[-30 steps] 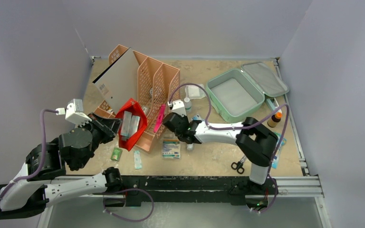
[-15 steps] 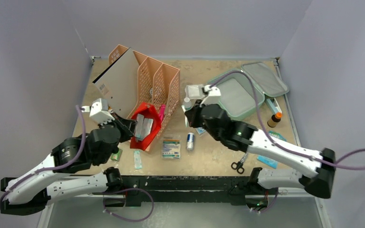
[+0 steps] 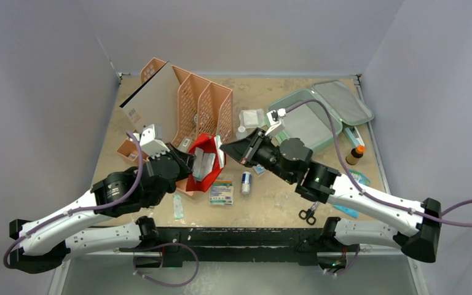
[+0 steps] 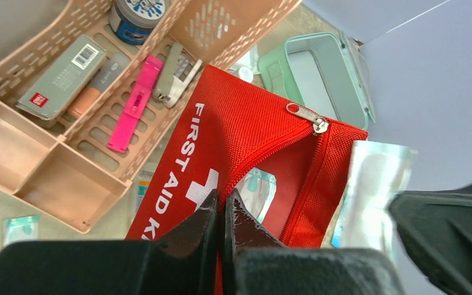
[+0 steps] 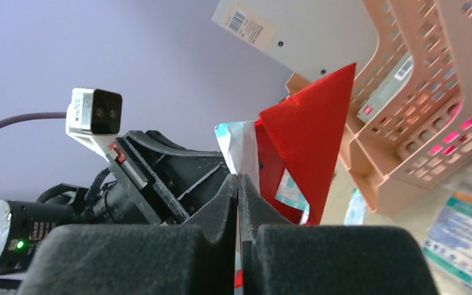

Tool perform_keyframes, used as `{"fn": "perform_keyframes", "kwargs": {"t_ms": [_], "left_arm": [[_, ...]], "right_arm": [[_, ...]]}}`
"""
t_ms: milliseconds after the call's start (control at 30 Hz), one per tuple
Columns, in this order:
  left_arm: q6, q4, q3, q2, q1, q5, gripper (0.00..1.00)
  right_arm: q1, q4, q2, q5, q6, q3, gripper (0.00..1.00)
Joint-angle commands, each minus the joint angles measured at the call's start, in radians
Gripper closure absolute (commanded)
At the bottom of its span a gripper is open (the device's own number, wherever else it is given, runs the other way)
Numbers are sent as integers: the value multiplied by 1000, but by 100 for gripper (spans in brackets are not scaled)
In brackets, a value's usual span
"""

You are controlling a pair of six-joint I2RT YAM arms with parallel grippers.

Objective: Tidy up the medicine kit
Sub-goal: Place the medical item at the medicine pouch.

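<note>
Left end effector (image 4: 222,203) clamped on the red pouch (image 4: 246,141) edge, pouch off the counter (image 3: 270,209). Right end effector (image 5: 238,184) pinching a foil packet (image 5: 236,150) at the pouch mouth, about to go in. Medicine kit (image 3: 313,120) open, far right. Risk: pushing the packet in knocks the pouch out of my thin grip and spills it. Wrists are close and could clash.

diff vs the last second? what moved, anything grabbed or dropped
Left gripper, shut on the red pouch, carried it rightward along the front of the rack. Right gripper swung out toward the medicine kit, then back to the pouch mouth, where it is shut on a foil packet; whether it picked that up within this second is unclear. Kit, rack and scissors unmoved.
</note>
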Motion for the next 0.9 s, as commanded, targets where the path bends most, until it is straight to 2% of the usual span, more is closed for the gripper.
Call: {"fn": "perform_keyframes", "kwargs": {"t_ms": [0, 67, 367, 400, 667, 733, 867], "left_arm": [[-34, 91, -11, -4, 1, 40, 100], [-40, 92, -8, -1, 1, 49, 100], [-60, 124, 0, -14, 1, 88, 100], [-62, 124, 1, -14, 1, 91, 100], [-61, 121, 8, -3, 1, 87, 100], [-61, 117, 10, -1, 1, 84, 100], [-62, 111, 8, -4, 1, 73, 100]], "right_arm": [[12, 211, 51, -48, 182, -45, 100], [17, 231, 80, -42, 193, -38, 100], [38, 104, 136, 73, 224, -6, 100], [39, 87, 139, 80, 218, 2, 98], [40, -65, 100, 75, 105, 84, 65], [39, -109, 76, 83, 95, 92, 62], [39, -197, 23, 97, 39, 115, 62]]}}
